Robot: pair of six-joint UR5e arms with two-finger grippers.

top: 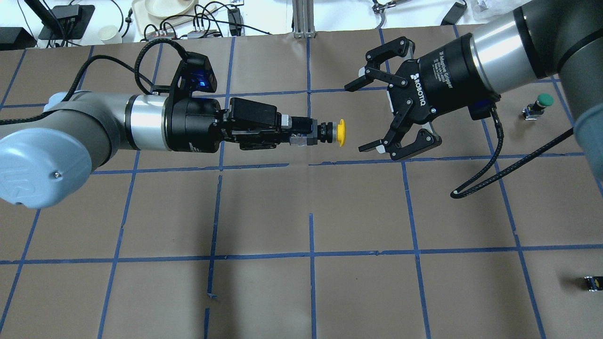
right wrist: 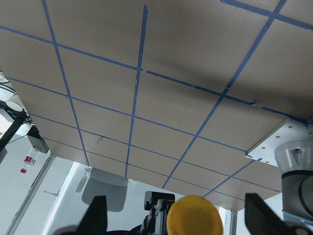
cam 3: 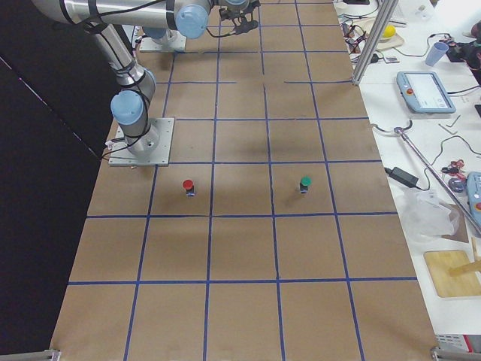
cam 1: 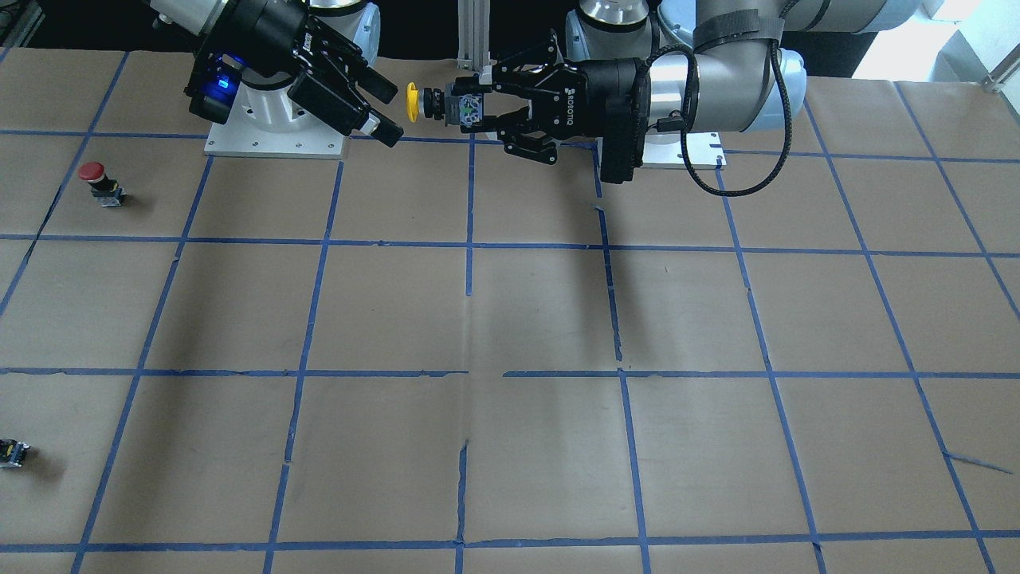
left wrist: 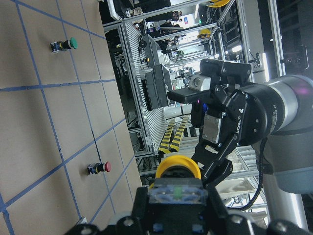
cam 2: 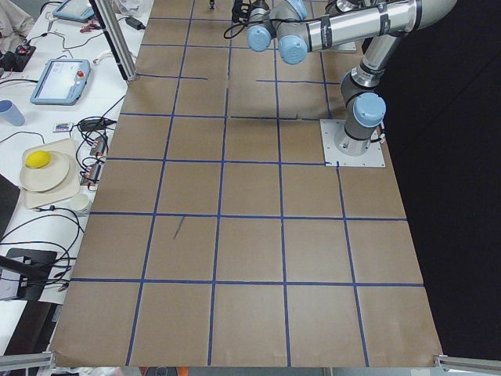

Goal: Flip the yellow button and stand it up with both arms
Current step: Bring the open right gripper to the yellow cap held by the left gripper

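Open gap: yellow button (top: 335, 133), right hand (top: 358, 117)

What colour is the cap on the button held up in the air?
Yellow. The button shows best in the overhead view.

A table (top: 264, 292) covered in brown paper and ruled into squares by blue tape lines carries everything. Seen from overhead, a small push-button with a round green cap (top: 537, 106) stands on the paper at about 2 o'clock. A tiny black-and-yellow part (top: 592, 283) lies near the edge at 4 o'clock, well apart from it. In the right side view a small red-capped push-button (cam 3: 188, 185) stands cap up at 9 o'clock from the green one. A white square base plate (cam 3: 159, 131) sits at 11 o'clock from the red one. A second white base plate (cam 2: 333, 153) shows in the left side view.
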